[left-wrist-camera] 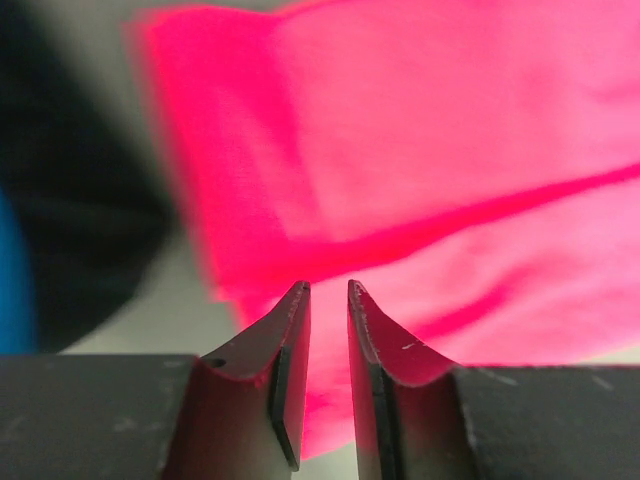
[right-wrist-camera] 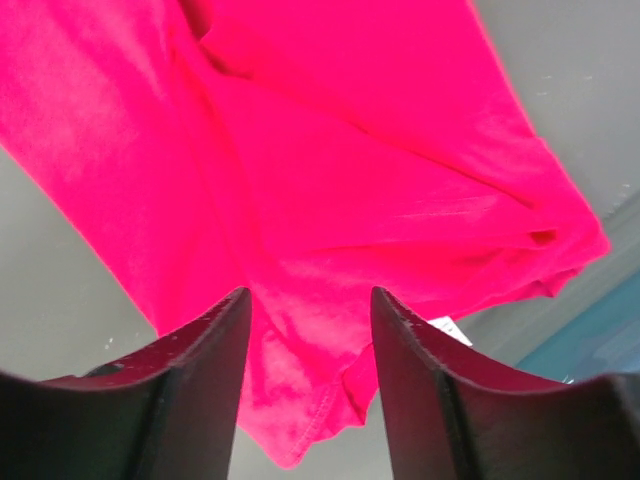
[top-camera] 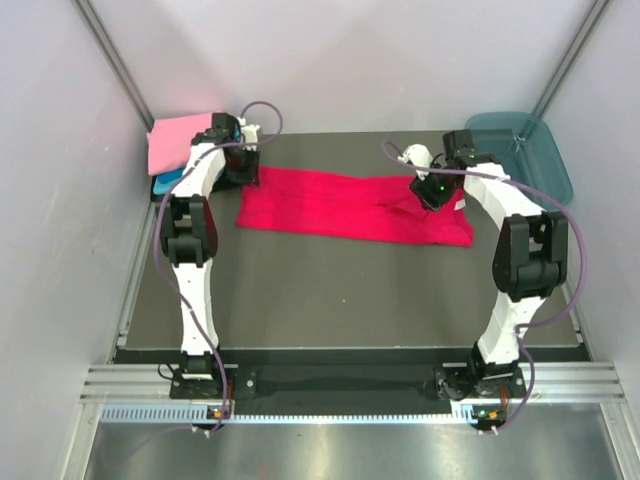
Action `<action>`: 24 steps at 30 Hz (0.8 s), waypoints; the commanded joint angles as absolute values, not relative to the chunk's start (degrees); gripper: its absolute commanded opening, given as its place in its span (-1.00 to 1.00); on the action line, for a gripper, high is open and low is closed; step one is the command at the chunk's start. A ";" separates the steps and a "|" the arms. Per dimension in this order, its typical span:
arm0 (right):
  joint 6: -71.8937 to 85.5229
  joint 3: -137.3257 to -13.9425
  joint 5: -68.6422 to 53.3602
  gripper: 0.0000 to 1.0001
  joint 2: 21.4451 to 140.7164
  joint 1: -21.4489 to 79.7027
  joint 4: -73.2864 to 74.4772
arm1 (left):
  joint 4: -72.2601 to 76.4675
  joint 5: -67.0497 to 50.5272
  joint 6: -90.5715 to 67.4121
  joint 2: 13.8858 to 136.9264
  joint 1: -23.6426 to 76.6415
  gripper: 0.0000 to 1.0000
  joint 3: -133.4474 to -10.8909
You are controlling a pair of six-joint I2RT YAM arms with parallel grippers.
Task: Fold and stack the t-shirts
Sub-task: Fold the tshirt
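The crimson-red t-shirt point(top-camera: 340, 205) lies folded into a long band across the back of the dark table. My left gripper point(top-camera: 247, 170) hovers over the band's left end. In the left wrist view its jaws point(left-wrist-camera: 328, 290) stand slightly apart, with nothing between them and only red fabric point(left-wrist-camera: 450, 150) below. Over the right end, my right gripper point(top-camera: 428, 195) is open wide just above the bunched red cloth point(right-wrist-camera: 350, 150). At the far left, a pink t-shirt point(top-camera: 178, 142) rests on a turquoise one point(top-camera: 166, 183).
A translucent teal tub point(top-camera: 520, 150) stands at the back right corner. A white label point(right-wrist-camera: 445, 330) peeks from under the red shirt's hem. Grey walls close in on both sides. A blurred dark patch point(left-wrist-camera: 80, 220) lies beside a blue strip point(left-wrist-camera: 12, 270).
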State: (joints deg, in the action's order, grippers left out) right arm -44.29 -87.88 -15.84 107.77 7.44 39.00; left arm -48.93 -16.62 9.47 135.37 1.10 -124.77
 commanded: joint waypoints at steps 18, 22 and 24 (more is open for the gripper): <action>-47.99 -90.79 -8.09 0.11 116.28 10.90 36.04 | -52.56 -24.70 11.42 131.84 5.98 -0.58 -113.12; -47.64 -90.62 -7.56 0.11 116.81 10.90 34.98 | -52.73 -24.26 11.51 132.45 5.89 -0.59 -113.03; -47.29 -90.70 -7.65 0.11 116.89 10.99 34.89 | -52.56 -24.34 11.51 132.45 5.89 -0.59 -113.03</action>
